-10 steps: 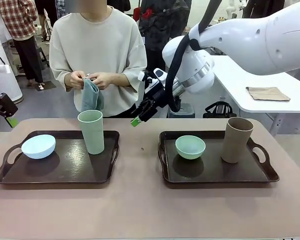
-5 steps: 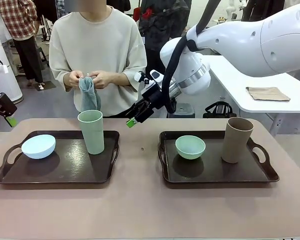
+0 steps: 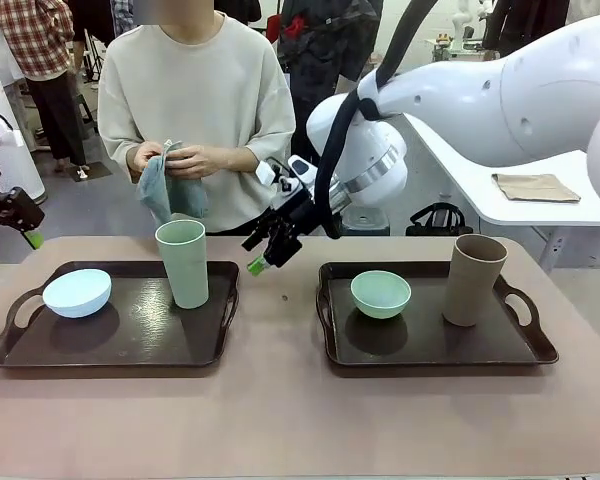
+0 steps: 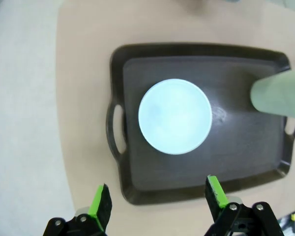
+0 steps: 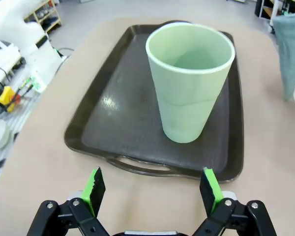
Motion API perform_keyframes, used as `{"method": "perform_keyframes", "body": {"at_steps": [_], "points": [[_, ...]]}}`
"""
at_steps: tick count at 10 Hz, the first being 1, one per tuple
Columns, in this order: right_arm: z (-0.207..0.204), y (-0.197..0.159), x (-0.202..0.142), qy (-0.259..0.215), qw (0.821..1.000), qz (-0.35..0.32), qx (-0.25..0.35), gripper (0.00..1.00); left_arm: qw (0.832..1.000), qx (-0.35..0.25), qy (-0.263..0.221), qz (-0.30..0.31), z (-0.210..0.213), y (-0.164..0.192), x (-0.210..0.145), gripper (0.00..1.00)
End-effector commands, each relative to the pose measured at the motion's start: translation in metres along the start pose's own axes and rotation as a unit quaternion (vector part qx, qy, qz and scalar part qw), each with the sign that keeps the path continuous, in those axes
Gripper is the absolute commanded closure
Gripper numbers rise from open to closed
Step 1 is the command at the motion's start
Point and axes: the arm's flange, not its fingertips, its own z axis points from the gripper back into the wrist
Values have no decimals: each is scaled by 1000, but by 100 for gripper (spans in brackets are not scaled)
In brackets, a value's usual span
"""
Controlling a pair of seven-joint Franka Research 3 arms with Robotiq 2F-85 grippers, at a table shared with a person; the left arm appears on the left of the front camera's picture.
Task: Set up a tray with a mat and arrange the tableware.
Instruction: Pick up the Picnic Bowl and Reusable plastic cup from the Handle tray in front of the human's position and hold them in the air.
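Our right gripper (image 5: 152,189) hangs with jaws wide over the table between the trays, facing the green tumbler (image 5: 189,83), which stands upright on the left tray (image 3: 130,345) beside the blue bowl (image 4: 174,116). Our left gripper (image 4: 157,199), also wide, hovers to the left of that bowl. We judge the tumbler is next. We should come in level, straddle its wall at mid-height, close gently so it doesn't tip, then lift straight up past the rim. We must keep clear of the person's hands (image 3: 175,160), which hold a cloth (image 3: 158,192) just behind.
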Motion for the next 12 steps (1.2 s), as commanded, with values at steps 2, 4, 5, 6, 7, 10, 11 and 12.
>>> {"method": "perform_keyframes", "body": {"at_steps": [2,4,5,6,7,10,11,12], "points": [[-19,-16,-7,-19,999,38,-20,0,999,25,23,-5,-28,13,3,0],[-30,-24,-2,-59,997,31,-28,0,999,34,19,-18,-41,21,5,0],[-37,-25,5,-74,996,31,-29,0,999,36,21,-19,-46,24,4,0],[-41,-27,9,-82,996,27,-34,0,999,35,22,-23,-53,25,4,0],[-49,-32,13,-109,994,3,-22,0,999,39,22,-22,-56,26,6,0],[-65,-34,15,-125,992,-16,-7,0,999,29,8,-35,-67,28,2,0],[-71,-37,17,-130,991,-16,-25,0,998,20,0,-61,-67,27,1,0],[-76,-38,17,-133,990,-16,-33,0,998,20,-3,-64,-69,26,0,0]]}}
